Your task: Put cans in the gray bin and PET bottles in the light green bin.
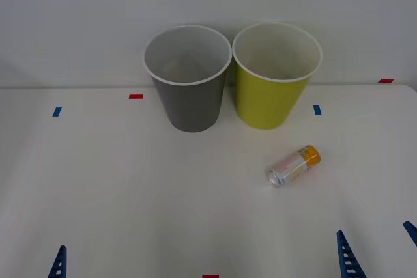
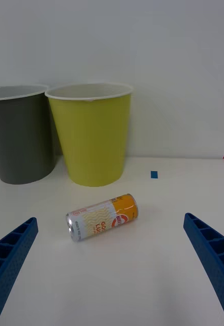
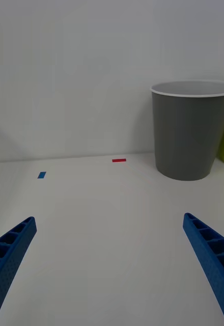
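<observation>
Right wrist view: can (image 2: 102, 216) label print; front view (image 1: 294, 166): unreadable.

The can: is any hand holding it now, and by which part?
Nothing is held. The can lies on its side on the table, apart from the open right hand and open left hand.

Bright, even, diffuse light; faint soft shadows on the white table (image 1: 104, 187); all views sharp.

Front view looks down from above; both low wrist views share the gray bin (image 1: 189, 83)
</observation>
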You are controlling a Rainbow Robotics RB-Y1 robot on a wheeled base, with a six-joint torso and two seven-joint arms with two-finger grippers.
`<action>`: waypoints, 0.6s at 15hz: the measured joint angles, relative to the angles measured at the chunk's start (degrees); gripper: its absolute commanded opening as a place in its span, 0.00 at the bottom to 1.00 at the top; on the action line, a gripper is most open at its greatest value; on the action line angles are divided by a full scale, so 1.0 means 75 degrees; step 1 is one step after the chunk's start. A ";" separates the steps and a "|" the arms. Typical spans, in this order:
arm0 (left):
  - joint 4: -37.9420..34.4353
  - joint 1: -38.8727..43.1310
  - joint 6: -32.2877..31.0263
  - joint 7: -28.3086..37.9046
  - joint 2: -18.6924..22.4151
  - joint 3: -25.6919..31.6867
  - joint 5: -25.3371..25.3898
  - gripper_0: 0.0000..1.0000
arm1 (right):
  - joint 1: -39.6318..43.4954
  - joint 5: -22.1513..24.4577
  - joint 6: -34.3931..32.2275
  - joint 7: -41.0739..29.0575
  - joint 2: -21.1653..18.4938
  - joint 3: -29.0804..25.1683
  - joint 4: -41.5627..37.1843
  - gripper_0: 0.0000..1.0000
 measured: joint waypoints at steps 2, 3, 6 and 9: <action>0.0000 0.0000 0.0000 0.0000 0.0000 0.0000 0.0000 1.00 | 0.0000 0.0000 0.0000 -0.0001 0.0000 0.0000 0.0000 1.00; 0.0000 0.0000 0.0000 0.0000 0.0000 0.0000 0.0000 1.00 | 0.0000 0.0000 0.0000 0.0000 0.0000 0.0000 0.0000 1.00; 0.0000 0.0000 0.0000 0.0000 0.0000 0.0000 0.0000 1.00 | 0.0000 0.0000 0.0000 0.0000 0.0000 0.0000 0.0000 1.00; -0.0001 0.0000 0.0000 0.0000 0.0000 0.0000 0.0000 1.00 | -0.0114 0.0075 0.0183 0.0011 0.0208 0.0086 0.0367 1.00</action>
